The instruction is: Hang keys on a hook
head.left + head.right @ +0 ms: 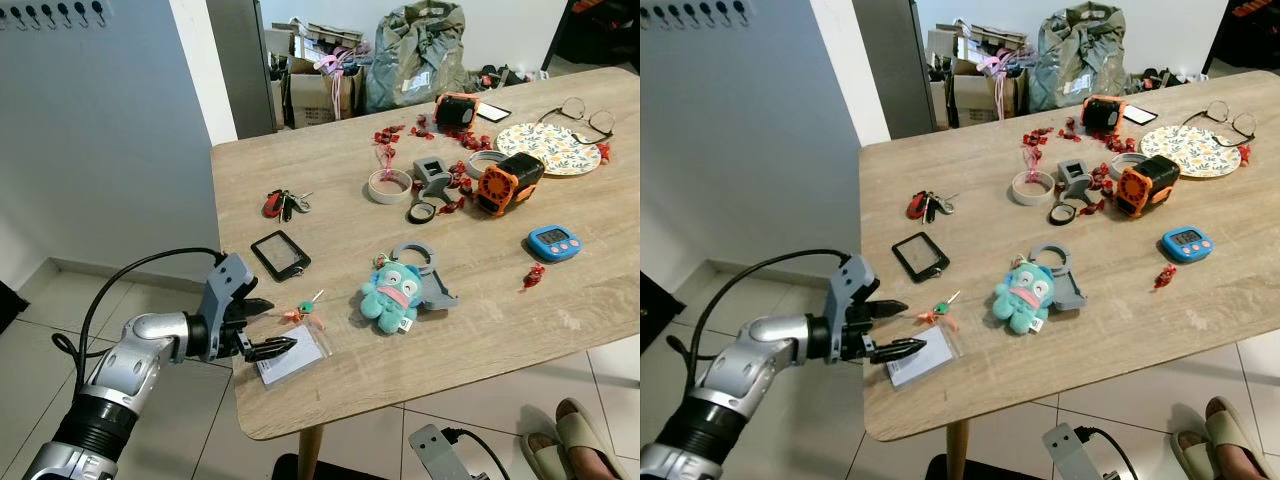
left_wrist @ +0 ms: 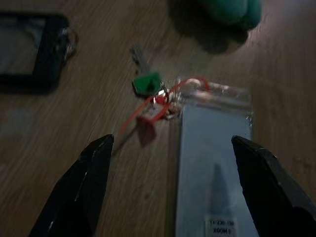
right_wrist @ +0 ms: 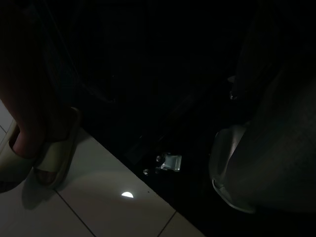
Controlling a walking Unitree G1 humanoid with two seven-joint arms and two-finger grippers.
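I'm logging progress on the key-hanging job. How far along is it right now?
Nothing is done yet: the green key with its clear tag lies on the table. In hand: the left gripper, fingers open, is lined up on the key set at the near table edge, not gripping. Left: grasp, lift, and carry it to the hooks on the wall. The right arm hangs idle.

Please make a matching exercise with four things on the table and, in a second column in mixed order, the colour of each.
Things:
1. plush toy
2. timer
3. card frame
4. key by the left gripper, its head

Colours:
a. black
b. green
c. teal
d. blue

Pairs: 1-c, 2-d, 3-a, 4-b
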